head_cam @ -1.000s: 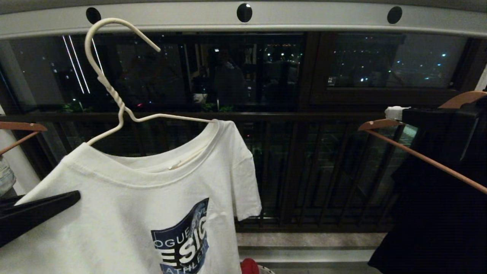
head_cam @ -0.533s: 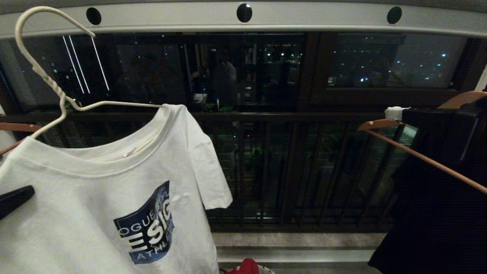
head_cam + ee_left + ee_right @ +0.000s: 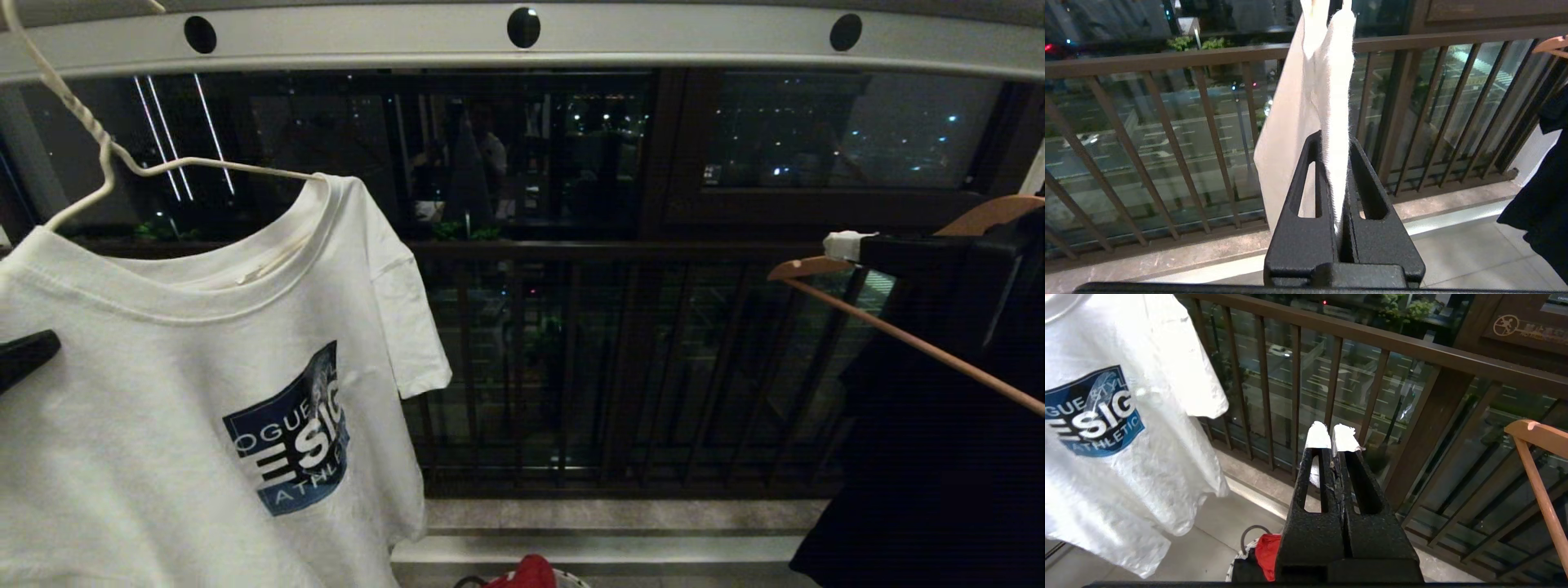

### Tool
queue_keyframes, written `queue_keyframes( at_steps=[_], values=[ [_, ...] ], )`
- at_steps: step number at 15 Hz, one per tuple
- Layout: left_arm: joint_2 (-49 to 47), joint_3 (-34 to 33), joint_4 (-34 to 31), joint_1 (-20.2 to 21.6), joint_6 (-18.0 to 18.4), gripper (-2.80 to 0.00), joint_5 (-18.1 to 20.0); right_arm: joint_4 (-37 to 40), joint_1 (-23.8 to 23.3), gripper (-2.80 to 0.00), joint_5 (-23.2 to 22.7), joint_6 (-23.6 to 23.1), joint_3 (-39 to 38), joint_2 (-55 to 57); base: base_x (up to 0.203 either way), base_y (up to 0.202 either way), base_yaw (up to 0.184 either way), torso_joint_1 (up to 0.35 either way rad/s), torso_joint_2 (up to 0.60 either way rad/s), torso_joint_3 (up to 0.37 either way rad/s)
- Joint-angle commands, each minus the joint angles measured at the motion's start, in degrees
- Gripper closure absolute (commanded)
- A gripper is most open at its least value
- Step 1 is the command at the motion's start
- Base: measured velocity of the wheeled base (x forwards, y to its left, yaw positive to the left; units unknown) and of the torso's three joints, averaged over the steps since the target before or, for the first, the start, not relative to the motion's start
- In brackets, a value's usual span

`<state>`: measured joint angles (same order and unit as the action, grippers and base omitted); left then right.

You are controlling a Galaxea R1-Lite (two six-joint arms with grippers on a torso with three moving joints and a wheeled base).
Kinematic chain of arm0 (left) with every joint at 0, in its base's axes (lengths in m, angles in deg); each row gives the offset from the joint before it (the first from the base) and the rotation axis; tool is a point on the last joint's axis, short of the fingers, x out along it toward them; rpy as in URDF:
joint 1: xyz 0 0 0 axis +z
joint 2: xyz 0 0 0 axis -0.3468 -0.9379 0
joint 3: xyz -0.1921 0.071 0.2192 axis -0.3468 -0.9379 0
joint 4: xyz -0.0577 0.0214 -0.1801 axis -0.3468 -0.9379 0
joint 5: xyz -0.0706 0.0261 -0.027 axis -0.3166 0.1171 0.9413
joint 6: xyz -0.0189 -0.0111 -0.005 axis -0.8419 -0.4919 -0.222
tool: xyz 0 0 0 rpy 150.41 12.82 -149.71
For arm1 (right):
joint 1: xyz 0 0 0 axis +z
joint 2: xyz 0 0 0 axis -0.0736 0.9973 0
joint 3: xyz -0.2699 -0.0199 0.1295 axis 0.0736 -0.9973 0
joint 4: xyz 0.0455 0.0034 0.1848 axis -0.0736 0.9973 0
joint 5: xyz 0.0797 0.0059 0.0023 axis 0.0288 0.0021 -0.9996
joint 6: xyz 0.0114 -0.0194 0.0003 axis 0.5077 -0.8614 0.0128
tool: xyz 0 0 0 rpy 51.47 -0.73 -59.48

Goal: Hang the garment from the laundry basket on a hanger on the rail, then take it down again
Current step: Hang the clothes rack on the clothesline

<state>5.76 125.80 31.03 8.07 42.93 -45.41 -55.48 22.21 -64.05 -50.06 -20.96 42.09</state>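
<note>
Gripping the garment (image 3: 163,392) in the clamped left gripper (image 3: 1336,163) at far left, pinching the cloth at its shoulder so the shirt and the hanger (image 3: 98,155) inside it are being carried as one, hook reaching up past the rail (image 3: 522,37), apparently not yet hooked through a hole. Leaving the laundry basket (image 3: 1237,565) low at centre with the red cloth (image 3: 522,572) in it. Keeping the right gripper (image 3: 1333,437) closed and empty at right, near the wooden hanger (image 3: 898,335), clear of the work.
</note>
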Motion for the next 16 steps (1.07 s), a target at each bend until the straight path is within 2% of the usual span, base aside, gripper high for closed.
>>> queue_keyframes(
  at_steps=[1, 5, 9, 16],
  values=[
    [-2.9, 0.3, 0.1, 0.0, -0.1, 0.0, 0.0, -0.1, 0.0, 0.0, -0.1, 0.0, 0.0, 0.4, 0.0, 0.0, 0.0, 0.0, 0.0, 0.0],
    [-6.6, 0.7, 4.4, 0.2, -0.1, 0.0, -1.0, -0.1, -0.1, 0.0, -0.1, 0.1, 0.0, 0.4, 0.0, 0.0, 0.0, 0.0, 0.0, 0.0],
    [-6.7, 0.6, 4.6, 0.4, -0.1, 0.0, -1.5, -0.1, -0.1, 0.0, -0.1, 0.1, 0.0, 0.4, 0.0, 0.0, 0.0, 0.0, 0.0, 0.0],
    [-7.9, -0.2, 4.6, 4.2, 0.1, 0.0, -1.5, 0.0, -0.2, 0.0, -0.1, 0.1, 0.0, 0.4, 0.0, 0.0, 0.0, 0.0, 0.0, 0.0]
  ],
)
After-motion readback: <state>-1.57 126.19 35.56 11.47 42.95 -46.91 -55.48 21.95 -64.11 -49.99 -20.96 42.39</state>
